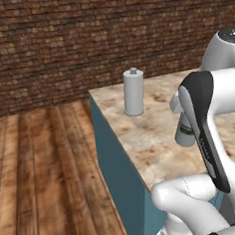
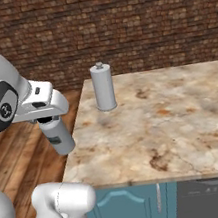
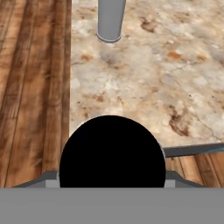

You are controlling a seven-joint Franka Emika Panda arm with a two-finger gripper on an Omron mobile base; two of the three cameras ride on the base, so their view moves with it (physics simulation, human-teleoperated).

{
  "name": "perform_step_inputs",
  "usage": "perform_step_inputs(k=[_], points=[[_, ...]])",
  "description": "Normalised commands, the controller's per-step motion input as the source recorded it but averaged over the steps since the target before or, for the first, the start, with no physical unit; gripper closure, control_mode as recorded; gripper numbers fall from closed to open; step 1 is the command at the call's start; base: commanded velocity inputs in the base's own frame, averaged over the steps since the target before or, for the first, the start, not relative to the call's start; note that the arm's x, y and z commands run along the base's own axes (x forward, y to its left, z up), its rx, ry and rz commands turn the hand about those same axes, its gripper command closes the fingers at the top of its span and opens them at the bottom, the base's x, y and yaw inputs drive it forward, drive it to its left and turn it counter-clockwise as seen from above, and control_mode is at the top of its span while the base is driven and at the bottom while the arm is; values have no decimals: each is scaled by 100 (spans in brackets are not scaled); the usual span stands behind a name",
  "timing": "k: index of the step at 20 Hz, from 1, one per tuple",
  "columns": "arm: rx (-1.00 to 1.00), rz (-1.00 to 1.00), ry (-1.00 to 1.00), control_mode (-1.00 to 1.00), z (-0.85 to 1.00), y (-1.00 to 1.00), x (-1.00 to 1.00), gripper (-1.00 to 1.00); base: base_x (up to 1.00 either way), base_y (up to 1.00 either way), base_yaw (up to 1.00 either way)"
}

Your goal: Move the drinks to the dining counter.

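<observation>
My pincer (image 2: 51,122) grips the small pale grey bottle (image 2: 59,136) upright, with the beige-brown mottled marble dining counter (image 2: 163,116) just ahead.

- arm (image 1: 210,132): glossy white shell, rounded tubular links, fat curved elbows
- forearm link in left base view: long black inlay strip down its face, rounded at the top, tapering toward the bottom; a thin pale line runs along it
- joint housing (image 2: 0,102), right base view: big white dome with a dark grey round end cap, two small pale marks on the cap
- top of that dome has a dark cap too, seen at the frame edge
- hand block (image 2: 42,105): white, boxy, soft edges, small dark slot on its upper face
- lower links: plain white, faint seam lines at the joints
</observation>
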Motion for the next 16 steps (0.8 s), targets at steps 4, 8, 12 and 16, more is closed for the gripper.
perform_step_inputs(k=[4, 8, 12, 16], points=[[0, 0, 0, 100, 0, 0, 0, 100, 25, -1, 0], [0, 0, 0, 100, 0, 0, 0, 100, 21, 0, 0], [0, 0, 0, 100, 0, 0, 0, 100, 17, -2, 0], [0, 0, 1, -100, 0, -1, 4, 100, 9, -2, 0]])
